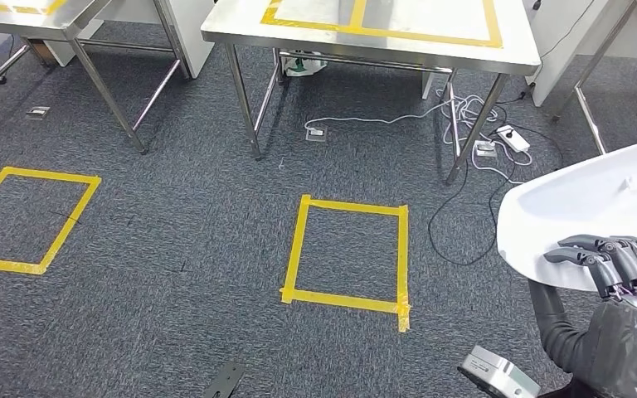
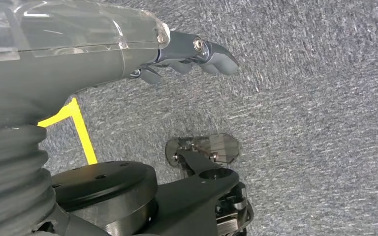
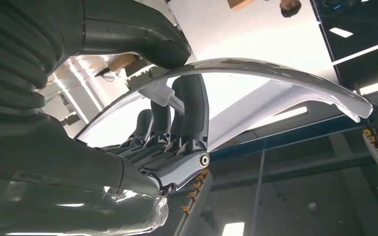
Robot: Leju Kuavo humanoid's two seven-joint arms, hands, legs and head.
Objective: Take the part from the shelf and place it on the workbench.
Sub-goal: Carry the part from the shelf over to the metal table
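Dark grey speckled carpet (image 1: pixel 182 240) covers the floor, marked with two squares of yellow tape: one (image 1: pixel 347 253) near the middle of the head view and another (image 1: pixel 29 220) off to the left. Beyond the middle square stands a stainless-steel workbench (image 1: pixel 365 37) on thin metal legs, its top outlined in yellow tape; a second steel table (image 1: pixel 41 21) stands to the left and a white one (image 1: pixel 622 33) at the far right. Under and beside the workbench lie white cables (image 1: pixel 464 112) and a power strip (image 1: pixel 513 137), with a black cable (image 1: pixel 456 207) looping across the carpet toward the robot's right side.

The white curved part (image 1: pixel 585 207) is off the floor at the right edge, held by the right hand (image 1: pixel 622 274): dark fingers (image 3: pixel 189 115) hook over its rim and the thumb (image 3: pixel 128 37) presses the other face. The left hand (image 2: pixel 187 56) hangs above the carpet, holding nothing, its fingers loosely bent.
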